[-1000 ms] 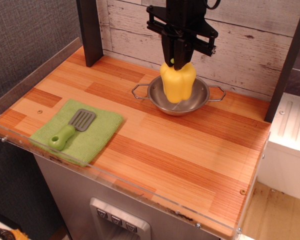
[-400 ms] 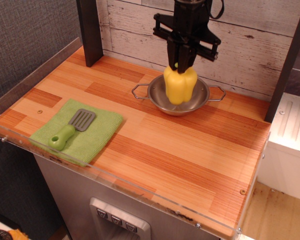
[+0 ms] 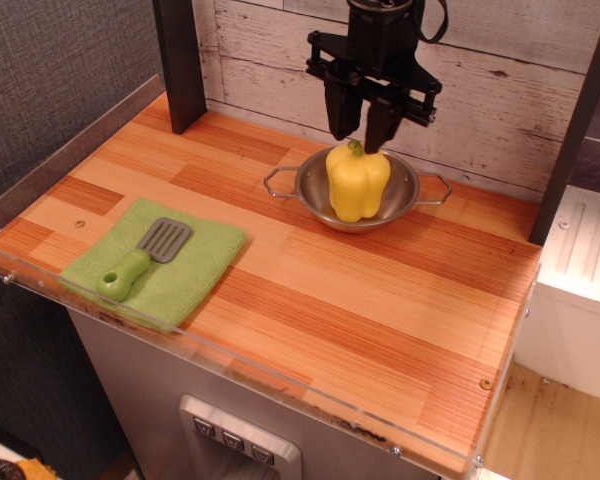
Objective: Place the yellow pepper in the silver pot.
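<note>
The yellow pepper stands upright inside the silver pot, its green stem pointing up. The pot sits near the back wall, with wire loop handles on its left and right. My black gripper hangs just above the pepper's stem with its fingers spread apart. It is open and holds nothing.
A green cloth lies at the front left with a green-handled grey spatula on it. A dark post stands at the back left and another at the right. A clear plastic lip runs along the table's front edge.
The gripper lowered the pepper into the pot, opened its fingers and let go. The pepper now rests in the pot and the gripper sits slightly above it.
</note>
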Controlling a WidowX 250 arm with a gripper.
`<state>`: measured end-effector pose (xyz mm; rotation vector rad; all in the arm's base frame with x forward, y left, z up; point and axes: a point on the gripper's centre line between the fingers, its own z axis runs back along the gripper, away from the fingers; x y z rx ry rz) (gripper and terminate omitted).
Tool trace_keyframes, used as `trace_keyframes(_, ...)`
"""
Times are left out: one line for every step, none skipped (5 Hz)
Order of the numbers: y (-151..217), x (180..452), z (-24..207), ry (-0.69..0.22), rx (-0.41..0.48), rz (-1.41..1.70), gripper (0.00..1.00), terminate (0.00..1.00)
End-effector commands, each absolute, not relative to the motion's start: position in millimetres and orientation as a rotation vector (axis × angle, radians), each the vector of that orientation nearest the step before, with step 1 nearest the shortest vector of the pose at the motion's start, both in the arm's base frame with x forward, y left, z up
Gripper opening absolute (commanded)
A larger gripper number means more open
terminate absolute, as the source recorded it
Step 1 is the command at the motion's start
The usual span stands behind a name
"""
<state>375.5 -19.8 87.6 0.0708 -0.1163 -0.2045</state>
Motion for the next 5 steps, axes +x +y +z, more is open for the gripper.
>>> trace_keyframes(-16.9,349.3,128.7,-0.201,0.057,-0.208,1.00,0.00)
trace_keyframes(-1.9,311.4,151.4,-0.247,0.040,-0.182,1.00,0.00)
trace_keyframes(13.3,281.3,151.0,-0.225,0.035,-0.176,1.00,0.00)
trace_keyframes(27.4,256.6,129.2,-0.142,0.047,-0.153,1.00,0.00)
trace_keyframes(28.4,245.1,104.2,-0.070,0.055,-0.173,1.00,0.00)
